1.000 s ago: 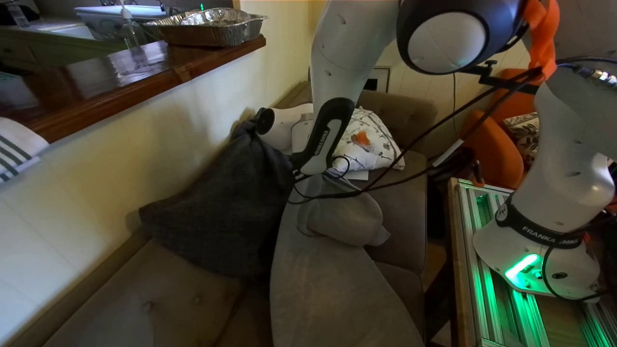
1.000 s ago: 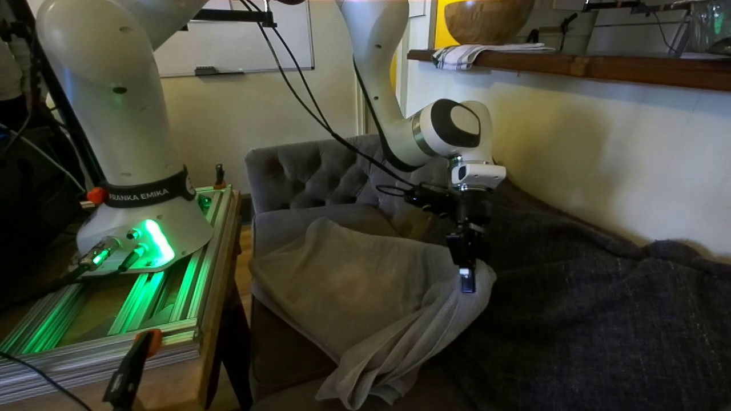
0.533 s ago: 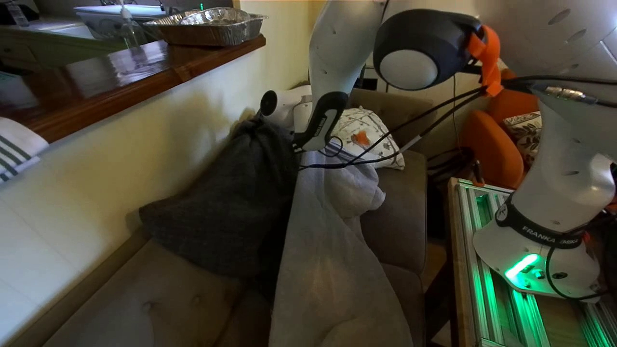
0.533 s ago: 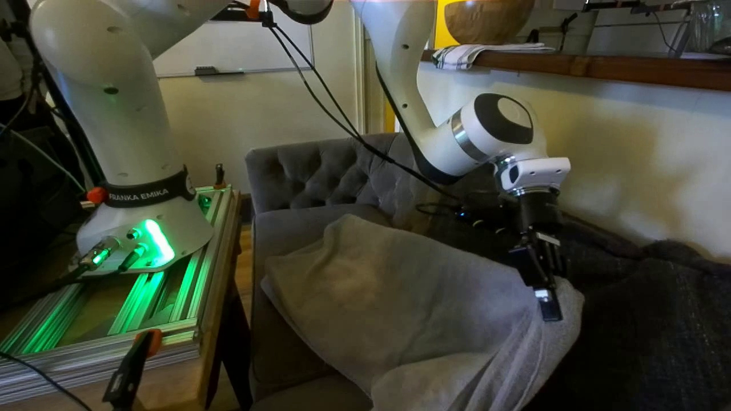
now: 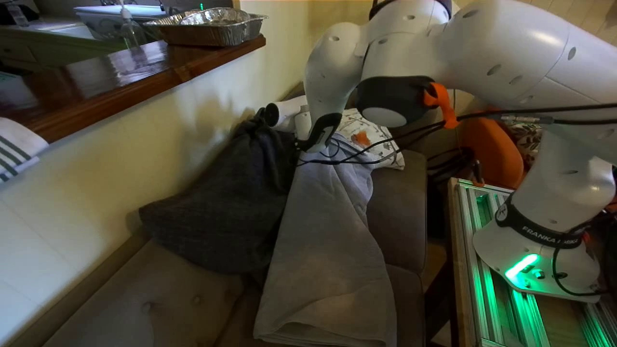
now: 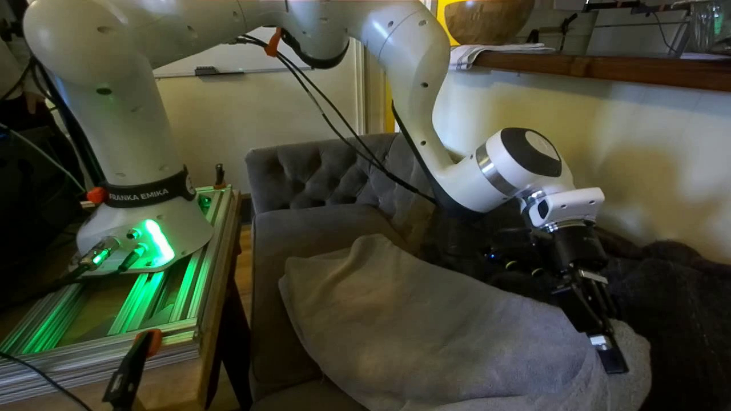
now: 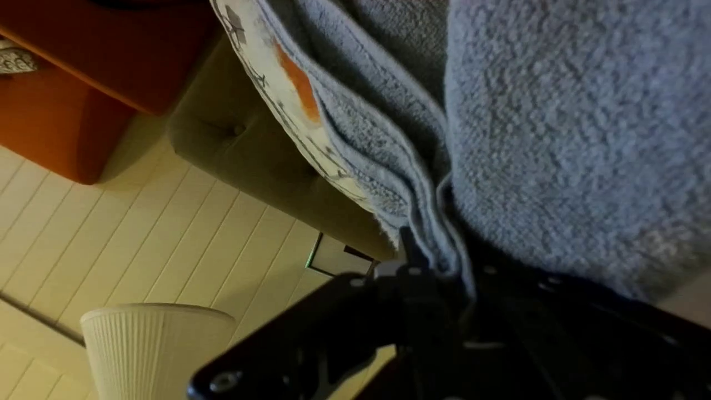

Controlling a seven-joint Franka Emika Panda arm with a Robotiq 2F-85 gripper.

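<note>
A light grey blanket [image 5: 332, 250] lies spread over the couch, and in an exterior view the same blanket [image 6: 434, 331] stretches toward my gripper [image 6: 610, 351]. In the wrist view the gripper [image 7: 441, 266] is shut on bunched folds of the blanket [image 7: 572, 128], the edges pinched between its dark fingers. From another angle the fingers are visible, pinching the blanket. Right beside the grip, a dark grey cloth [image 5: 231, 202] leans against the wall side of the couch. A white patterned pillow [image 5: 364, 127] sits just beyond the blanket.
The tufted grey couch [image 6: 320, 177] stands between the wall and the robot's table [image 6: 188, 365]. Above runs a wooden ledge [image 5: 193, 67] with foil trays [image 5: 212, 29]. Black cables [image 5: 414, 132] hang from the arm. An orange chair [image 5: 491, 149] stands behind.
My gripper has moved along the couch toward the patterned pillow, rising and then dipping slightly. The held blanket has been drawn along with it, straightening and stretching out. The grip has stayed shut.
</note>
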